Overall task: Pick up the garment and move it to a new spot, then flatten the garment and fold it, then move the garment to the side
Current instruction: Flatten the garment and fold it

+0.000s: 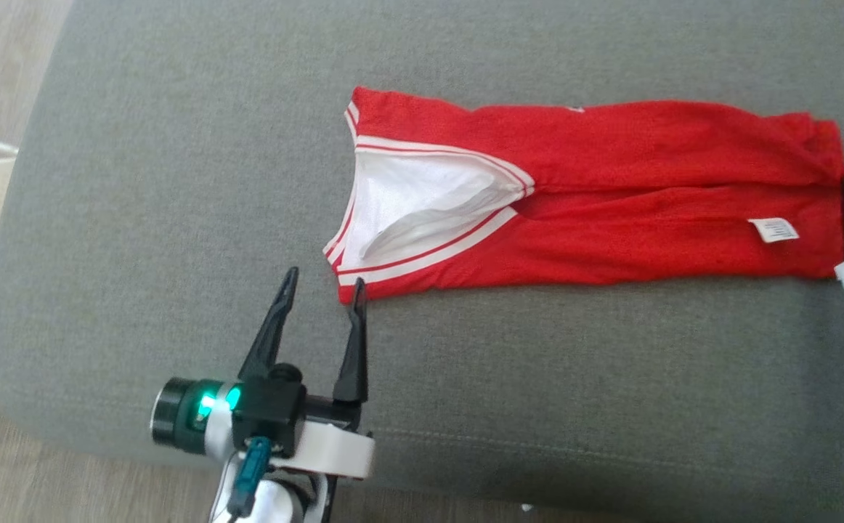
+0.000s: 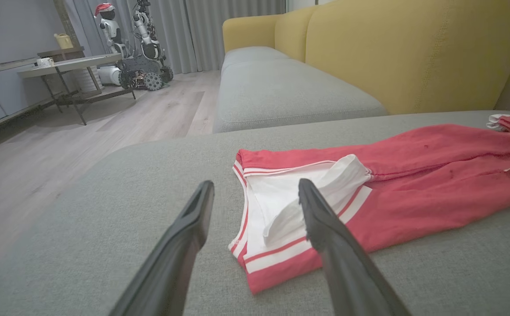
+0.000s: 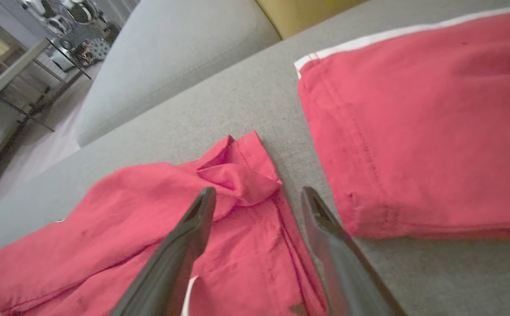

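One folded red pile just beside garment hem, on cushion.

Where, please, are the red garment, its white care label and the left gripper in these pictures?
red garment (image 1: pixel 647 138): head view, middle of its upper red panel.
white care label (image 1: pixel 774 230): head view, centre of the tag.
left gripper (image 1: pixel 325 280): head view, midway between its open fingertips.
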Robot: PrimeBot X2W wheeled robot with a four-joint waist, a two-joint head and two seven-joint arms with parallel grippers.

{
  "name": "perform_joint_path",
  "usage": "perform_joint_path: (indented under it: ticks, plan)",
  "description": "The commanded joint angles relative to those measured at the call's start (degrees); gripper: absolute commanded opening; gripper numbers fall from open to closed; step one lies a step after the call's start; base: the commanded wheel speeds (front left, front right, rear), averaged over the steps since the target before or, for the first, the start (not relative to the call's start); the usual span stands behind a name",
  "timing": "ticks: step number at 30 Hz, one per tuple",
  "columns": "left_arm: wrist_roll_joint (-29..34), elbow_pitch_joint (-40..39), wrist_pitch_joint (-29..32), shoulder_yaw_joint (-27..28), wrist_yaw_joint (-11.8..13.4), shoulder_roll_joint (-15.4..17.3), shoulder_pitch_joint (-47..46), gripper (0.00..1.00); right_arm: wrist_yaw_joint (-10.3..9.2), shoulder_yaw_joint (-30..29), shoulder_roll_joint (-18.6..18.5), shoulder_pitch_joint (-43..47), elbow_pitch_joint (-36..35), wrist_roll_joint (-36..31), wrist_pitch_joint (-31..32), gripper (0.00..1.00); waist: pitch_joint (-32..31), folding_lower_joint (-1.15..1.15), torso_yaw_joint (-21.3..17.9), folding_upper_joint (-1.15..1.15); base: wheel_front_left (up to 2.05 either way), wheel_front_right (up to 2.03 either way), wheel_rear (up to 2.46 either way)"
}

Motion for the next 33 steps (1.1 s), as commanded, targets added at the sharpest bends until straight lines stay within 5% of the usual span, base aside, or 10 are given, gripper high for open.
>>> perform_joint_path:
  ticks: [1, 12, 13, 16, 33]
  plan:
    - [0.9, -1.3, -0.4, 2.3, -0.6, -0.4, -1.9, 1.00, 0.26, 0.5, -1.4, -2.3, 0.0, -0.7, 0.0, 1.00, 1.3, 0.00, 0.9, 0.00, 0.00, 0.00, 0.00]
    - [4.6, 0.0, -0.4, 3.5, -2.7, -2.9, -3.3, 1.00, 0.26, 2.3, -2.2, -9.7, 11.4, -2.1, 2.2, 1.00, 4.8, 0.00, 1.1, 0.00, 0.00, 0.00, 0.00]
    - [4.8, 0.1, -0.4, 3.7, -2.8, -3.1, -3.4, 1.00, 0.26, 2.9, -1.8, -9.9, 12.1, -1.7, 3.3, 0.91, 4.8, 0.00, 1.1, 0.00, 0.00, 0.00, 0.00]
    - [5.2, 0.4, -0.4, 4.1, -3.2, -3.4, -3.4, 1.00, 0.26, 5.3, -1.1, -9.7, 12.7, -0.2, 5.8, 0.00, 4.8, 0.00, 0.7, 0.00, 0.00, 0.00, 0.00]
    - [6.3, 0.2, -0.4, 6.6, -4.1, -3.6, -1.2, 1.00, 0.26, 10.5, -11.0, -9.2, 3.3, 2.9, 5.7, 0.00, 0.2, 0.00, -3.4, 0.00, 0.00, 0.00, 0.00]
